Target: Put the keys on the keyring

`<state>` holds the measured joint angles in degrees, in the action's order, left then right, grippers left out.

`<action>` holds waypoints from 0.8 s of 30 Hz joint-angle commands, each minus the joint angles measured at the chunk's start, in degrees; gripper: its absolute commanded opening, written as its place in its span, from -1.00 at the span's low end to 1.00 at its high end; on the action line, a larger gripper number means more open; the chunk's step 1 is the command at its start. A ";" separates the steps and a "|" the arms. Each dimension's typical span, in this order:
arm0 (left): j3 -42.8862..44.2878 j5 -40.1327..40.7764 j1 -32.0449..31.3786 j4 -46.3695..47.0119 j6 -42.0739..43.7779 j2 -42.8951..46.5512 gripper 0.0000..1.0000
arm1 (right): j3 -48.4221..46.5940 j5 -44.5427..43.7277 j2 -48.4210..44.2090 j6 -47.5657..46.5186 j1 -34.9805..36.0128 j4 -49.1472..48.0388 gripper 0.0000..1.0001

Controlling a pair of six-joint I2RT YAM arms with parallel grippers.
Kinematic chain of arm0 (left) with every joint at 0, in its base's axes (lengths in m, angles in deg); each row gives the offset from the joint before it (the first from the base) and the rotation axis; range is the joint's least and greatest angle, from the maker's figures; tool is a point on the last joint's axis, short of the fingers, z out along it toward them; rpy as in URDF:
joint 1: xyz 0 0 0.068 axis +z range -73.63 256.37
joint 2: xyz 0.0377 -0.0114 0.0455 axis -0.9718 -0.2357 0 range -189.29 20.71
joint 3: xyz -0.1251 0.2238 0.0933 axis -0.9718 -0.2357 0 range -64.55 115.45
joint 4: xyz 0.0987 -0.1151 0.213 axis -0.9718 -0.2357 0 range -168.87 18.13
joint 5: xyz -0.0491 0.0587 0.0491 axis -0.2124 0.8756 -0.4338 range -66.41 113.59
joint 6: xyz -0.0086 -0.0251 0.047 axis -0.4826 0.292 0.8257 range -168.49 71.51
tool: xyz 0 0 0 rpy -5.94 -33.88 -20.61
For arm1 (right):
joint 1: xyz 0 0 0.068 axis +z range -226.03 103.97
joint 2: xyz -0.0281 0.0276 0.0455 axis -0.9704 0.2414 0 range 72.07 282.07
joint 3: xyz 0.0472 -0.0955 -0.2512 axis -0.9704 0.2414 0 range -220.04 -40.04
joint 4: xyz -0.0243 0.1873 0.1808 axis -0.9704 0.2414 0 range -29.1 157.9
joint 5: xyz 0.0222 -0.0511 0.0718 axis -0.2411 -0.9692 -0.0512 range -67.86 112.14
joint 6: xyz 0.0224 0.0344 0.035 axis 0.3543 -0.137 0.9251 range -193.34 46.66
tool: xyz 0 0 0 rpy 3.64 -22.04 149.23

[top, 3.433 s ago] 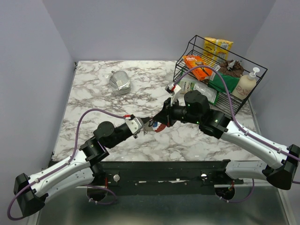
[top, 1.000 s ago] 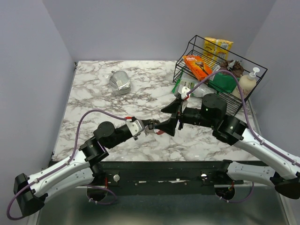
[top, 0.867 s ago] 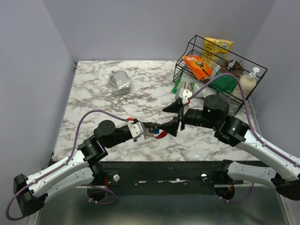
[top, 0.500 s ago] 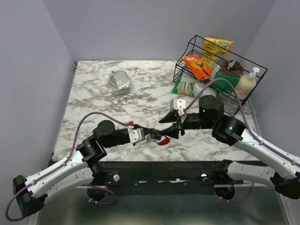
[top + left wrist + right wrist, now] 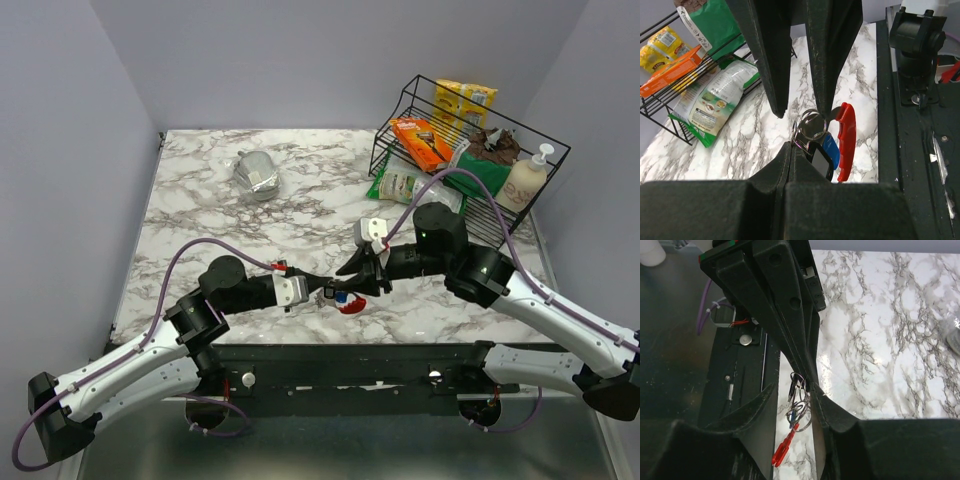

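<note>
Left wrist | my left claw (image 5: 791, 148) clamped on keyring (image 5: 812, 125), holding it steady | my right claw (image 5: 802, 112) parted, straddling it for threading

Near arc of the keyring (image 5: 830, 146) was hidden behind the left gripper (image 5: 790, 148) fingertips; keys (image 5: 819, 159) too small to resolve overhead.

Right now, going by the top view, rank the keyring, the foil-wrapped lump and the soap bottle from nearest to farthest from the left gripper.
1. keyring: pinched at the tips of the left gripper, near the table's front edge.
2. foil-wrapped lump: towards the back, left of centre.
3. soap bottle: far back on the right.
</note>
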<state>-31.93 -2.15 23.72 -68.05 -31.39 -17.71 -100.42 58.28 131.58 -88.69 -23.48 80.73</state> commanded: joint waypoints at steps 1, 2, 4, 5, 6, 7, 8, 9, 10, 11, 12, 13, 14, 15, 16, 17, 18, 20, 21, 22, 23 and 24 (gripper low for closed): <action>0.51 -1.69 -0.36 4.44 -0.93 0.44 -1.00 | -0.18 1.39 1.66 -0.91 0.44 0.99 -0.24; 0.34 -1.77 -0.36 4.71 -1.02 0.44 -1.00 | -0.18 1.13 1.93 -0.91 0.44 1.08 -0.26; 0.34 -2.04 -0.36 4.97 -1.11 0.45 -1.00 | 0.00 0.69 2.28 -1.08 0.36 1.08 -0.31; 0.34 -2.12 -0.36 4.98 -1.19 0.44 -1.00 | 0.09 0.34 2.37 -1.08 0.36 1.08 -0.33; 0.34 -2.12 -0.36 4.98 -1.28 0.44 -1.00 | 0.17 0.16 2.37 -0.99 0.36 1.26 -0.38; 0.25 -2.04 -0.36 5.06 -1.20 0.44 -1.00 | 0.17 -0.36 2.20 -1.17 0.44 1.17 -0.41; 0.25 -1.86 -0.36 5.06 -1.28 0.44 -1.00 | 0.35 -0.89 2.11 -1.26 0.44 1.17 -0.47; 0.16 -1.86 -0.36 5.06 -1.37 0.36 -1.00 | 0.52 -1.16 1.76 -1.34 0.44 1.17 -0.49; 0.16 -1.77 -0.36 5.06 -1.37 0.36 -1.00 | 0.61 -1.60 1.49 -1.52 0.44 1.17 -0.50; 0.07 -1.86 -0.36 4.98 -1.28 0.27 -1.00 | 0.70 -1.86 1.14 -1.52 0.44 1.08 -0.50; -0.01 -1.86 -0.36 5.06 -1.37 0.27 -1.00 | 0.70 -2.04 0.88 -1.52 0.36 1.08 -0.51; -0.01 -1.86 -0.36 5.24 -1.37 0.27 -1.00 | 0.70 -2.47 0.70 -1.43 0.44 1.17 -0.51; -0.10 -1.77 -0.36 5.24 -1.46 0.18 -1.00 | 0.62 -2.74 0.61 -1.35 0.44 1.17 -0.51; -0.10 -1.69 -0.36 5.24 -1.37 0.18 -1.00 | 0.70 -2.92 0.35 -1.34 0.36 1.17 -0.51; -0.10 -1.69 -0.36 5.15 -1.46 0.18 -1.00 | 0.79 -3.09 0.26 -1.34 0.36 1.17 -0.51; -0.19 -1.60 -0.36 5.24 -1.37 0.18 -1.00 | 0.88 -3.18 0.17 -1.34 0.36 1.17 -0.52; -0.10 -1.60 -0.36 5.24 -1.20 0.18 -1.00 | 0.88 -3.27 0.17 -1.34 0.36 1.26 -0.52; -0.01 -1.60 -0.36 5.15 -1.19 0.10 -1.00 | 0.97 -3.97 0.08 -1.34 0.36 1.26 -0.54; 0.07 -1.60 -0.36 5.15 -1.19 0.18 -1.00 | 0.97 -4.06 0.00 -1.26 0.36 1.26 -0.55; 0.16 -1.60 -0.36 5.06 -1.19 0.01 -1.00 | 0.97 -4.06 0.00 -1.26 0.36 1.17 -0.56; 0.25 -1.86 -0.36 5.06 -1.11 0.09 -1.00 | 0.97 -3.89 0.17 -1.26 0.36 1.17 -0.59; 0.25 -1.95 -0.44 5.24 -1.02 -0.08 -1.00 | 0.88 -3.97 0.26 -1.17 0.44 1.26 -0.63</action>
<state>-31.99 -2.81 23.72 -65.76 -32.28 -17.86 -99.94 55.98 132.39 -89.48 -23.48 80.82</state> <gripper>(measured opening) 0.010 0.211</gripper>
